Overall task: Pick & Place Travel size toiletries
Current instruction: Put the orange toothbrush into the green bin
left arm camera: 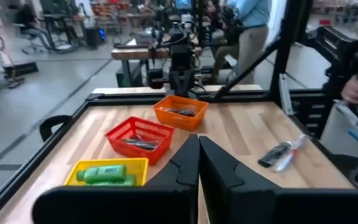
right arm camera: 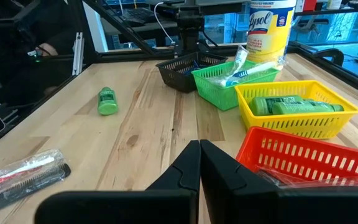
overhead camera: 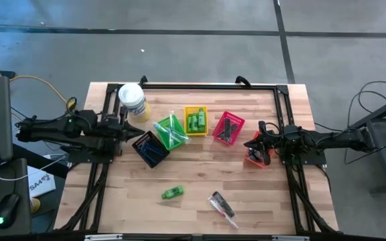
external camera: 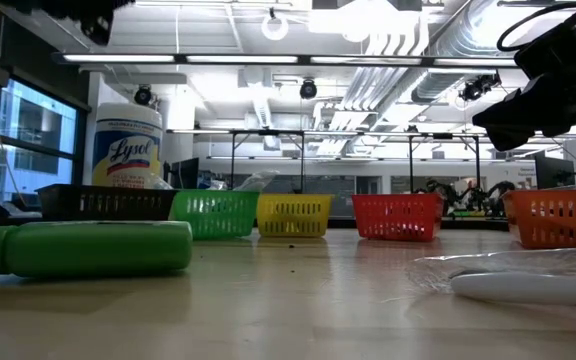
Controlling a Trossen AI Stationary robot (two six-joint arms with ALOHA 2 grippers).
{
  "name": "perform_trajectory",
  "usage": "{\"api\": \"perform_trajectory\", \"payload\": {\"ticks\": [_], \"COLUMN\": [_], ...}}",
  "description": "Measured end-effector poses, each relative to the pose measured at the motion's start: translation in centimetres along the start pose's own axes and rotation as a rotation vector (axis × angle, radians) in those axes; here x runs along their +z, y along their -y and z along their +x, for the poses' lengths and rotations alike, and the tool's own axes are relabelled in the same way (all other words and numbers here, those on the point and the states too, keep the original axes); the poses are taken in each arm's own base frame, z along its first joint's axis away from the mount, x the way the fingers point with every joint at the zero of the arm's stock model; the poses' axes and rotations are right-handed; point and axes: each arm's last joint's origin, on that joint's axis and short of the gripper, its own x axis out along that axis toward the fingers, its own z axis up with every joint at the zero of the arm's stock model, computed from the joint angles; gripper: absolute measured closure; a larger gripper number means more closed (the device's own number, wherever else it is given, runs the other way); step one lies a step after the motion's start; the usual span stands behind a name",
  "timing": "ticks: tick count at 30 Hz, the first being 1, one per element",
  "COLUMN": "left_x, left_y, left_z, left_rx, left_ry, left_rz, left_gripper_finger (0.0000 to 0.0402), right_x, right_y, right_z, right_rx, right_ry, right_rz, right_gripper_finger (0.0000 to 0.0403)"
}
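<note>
- On the wooden table [overhead camera: 200, 201], five small baskets stood in a rough row between the two arms: a black basket [overhead camera: 150, 148], a green basket [overhead camera: 171, 132], a yellow basket [overhead camera: 196, 120], a red basket [overhead camera: 228, 128] and an orange basket [overhead camera: 255, 153].
- Beside the black basket, toward the table's far left corner, stood a white Lysol tub [overhead camera: 133, 100] with a yellow label.
- One green mini bottle [overhead camera: 173, 193] lay loose on the bare wood, near the front of the table and well apart from every basket.
- To its right, also loose, lay a black comb in a clear wrapper [overhead camera: 222, 207], tilted diagonally.
- More green bottles [right arm camera: 297, 106] lay inside the yellow basket.
- Toothbrushes in clear wrap lay crossed in the green basket, sticking above its rim.
- Dark items lay in the red basket and in the orange basket; what they were could not be told.
- The left tool [left arm camera: 199, 163] hung by the black basket at the left side of the table, its two dark fingers clenched together with nothing between them.
- The right tool [right arm camera: 199, 163] hung at the orange basket on the right side, fingers likewise pressed together and empty.
- Neither tool touched the loose bottle or the comb.
- Beyond the table, in the left wrist view, a person in a light blue top [left arm camera: 250, 25] stood among workshop benches.
</note>
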Motion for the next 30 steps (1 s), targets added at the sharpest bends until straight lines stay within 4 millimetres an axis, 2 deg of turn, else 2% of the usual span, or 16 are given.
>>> {"api": "perform_trajectory", "payload": {"ticks": [4,10,17,30], "left_x": [-2.4,-4.9,-6.1,-9.6], "left_y": [0.0,0.0,0.0,0.1], "left_z": [0.1,0.0,-0.6,0.0], "left_rx": [0.006,0.008,-0.003,-0.006], "left_ry": [0.055,0.101,0.120,0.045], "left_rz": [0.001,0.029,0.066,0.140], "left_gripper_finger": [0.0401,0.0401,0.0401,0.0401], "right_x": [0.0,0.0,0.0,0.0], "right_y": [0.0,0.0,0.0,0.0], "right_z": [0.0,0.0,0.0,0.0], "right_rx": [0.000,0.003,0.003,0.004], "right_ry": [0.000,-0.001,-0.002,-0.002], "right_rz": [0.001,0.016,0.024,0.028], "right_gripper_finger": [0.0401,0.0401,0.0401,0.0401]}}
